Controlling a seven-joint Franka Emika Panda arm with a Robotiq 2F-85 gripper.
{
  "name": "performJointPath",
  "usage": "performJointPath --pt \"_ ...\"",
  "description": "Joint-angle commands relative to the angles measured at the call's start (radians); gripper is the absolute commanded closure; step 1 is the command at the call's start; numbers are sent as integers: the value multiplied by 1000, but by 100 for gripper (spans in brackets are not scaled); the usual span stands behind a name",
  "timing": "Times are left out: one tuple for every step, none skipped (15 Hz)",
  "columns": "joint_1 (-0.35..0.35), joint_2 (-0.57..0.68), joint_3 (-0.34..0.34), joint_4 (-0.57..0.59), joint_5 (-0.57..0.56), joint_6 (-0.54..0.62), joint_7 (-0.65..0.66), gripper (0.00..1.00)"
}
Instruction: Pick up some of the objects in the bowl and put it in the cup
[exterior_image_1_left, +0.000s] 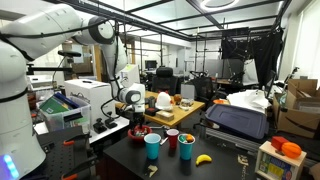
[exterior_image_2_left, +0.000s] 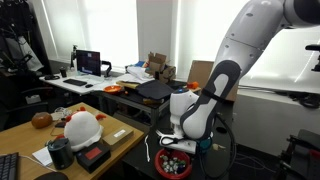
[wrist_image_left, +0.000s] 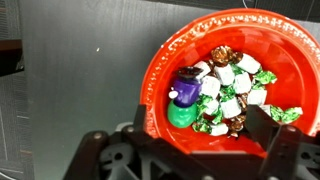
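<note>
The shallow red bowl (wrist_image_left: 160, 60) fills the right half of the wrist view and holds several small wrapped pieces (wrist_image_left: 232, 85), pale, green and dark, plus a purple-and-green toy (wrist_image_left: 184, 100). My gripper (wrist_image_left: 205, 128) is open just above the bowl's near side. Its two dark fingers straddle the pile with nothing between them. In both exterior views the gripper (exterior_image_1_left: 133, 103) (exterior_image_2_left: 181, 140) hangs right over the bowl (exterior_image_1_left: 140, 132) (exterior_image_2_left: 159, 164) on the black table. A teal cup (exterior_image_1_left: 152, 146), a red cup (exterior_image_1_left: 172, 139) and another teal cup (exterior_image_1_left: 187, 148) stand beside the bowl.
A banana (exterior_image_1_left: 203, 158) lies on the black table past the cups. A wooden box with orange things (exterior_image_1_left: 284, 153) stands at the table's far end. A wooden desk beside the bowl carries a white-and-red object (exterior_image_2_left: 83, 127) and a black cup (exterior_image_2_left: 61, 152).
</note>
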Motion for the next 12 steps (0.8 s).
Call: performJointPath --pt "-9 10 8 13 26 50 -26 0" --pt "-11 12 9 13 27 61 -31 0" --pt "-12 16 9 13 27 70 -34 0" --pt "-13 20 8 14 26 79 -37 0" --pt "-15 25 8 15 26 87 -41 0" --pt "-19 27 9 16 28 90 -45 0" --pt "-22 29 8 16 28 95 -48 0" --pt "-28 30 9 16 30 101 -51 0" --pt "-31 32 9 17 31 108 -53 0" --pt "-35 34 11 16 32 116 -57 0" --pt "-39 36 12 18 33 122 -64 0" --pt "-43 37 15 18 35 127 -75 0"
